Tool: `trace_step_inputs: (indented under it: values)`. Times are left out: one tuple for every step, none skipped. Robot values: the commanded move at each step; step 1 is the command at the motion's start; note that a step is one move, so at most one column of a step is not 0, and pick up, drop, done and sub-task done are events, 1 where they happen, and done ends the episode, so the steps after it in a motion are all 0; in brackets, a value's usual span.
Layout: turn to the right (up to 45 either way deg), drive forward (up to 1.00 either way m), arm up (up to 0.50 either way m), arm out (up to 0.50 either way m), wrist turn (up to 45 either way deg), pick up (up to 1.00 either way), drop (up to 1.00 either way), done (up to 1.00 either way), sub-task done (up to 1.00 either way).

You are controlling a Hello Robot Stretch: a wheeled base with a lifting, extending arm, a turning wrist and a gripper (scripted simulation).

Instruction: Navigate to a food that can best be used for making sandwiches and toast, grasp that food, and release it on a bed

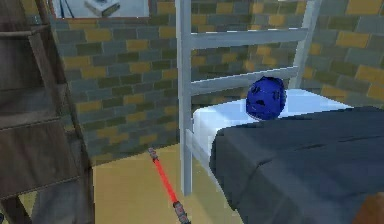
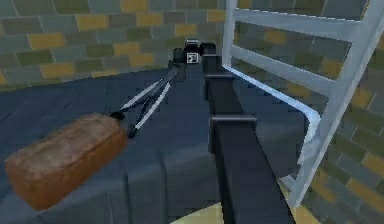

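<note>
Whether anything is gripped by the tool [image 2: 128, 124] cannot be told (its far end meets the brown loaf [image 2: 65, 160]), which is seen against the bed [image 2: 160, 185], so release is judged the step in hand, and a gentle letting-go there is called for.

Bed [image 1: 300, 150] — cut off right, bottom.

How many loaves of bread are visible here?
1. The bread loaf is at the arm side view's lower left, near the gripper, against the dark blanket. Others may be hidden.
</note>
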Motion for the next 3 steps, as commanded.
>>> trace_step_inputs:
  values:
    - [0.0,0.00,0.00,0.00,39.0,0.00,0.00,0.00,0.00]
    - [0.0,0.00,0.00,0.00,0.0,0.00,1.00,0.00,0.00]
    - [0.0,0.00,0.00,-0.10,0.0,0.00,0.00,0.00,0.00]
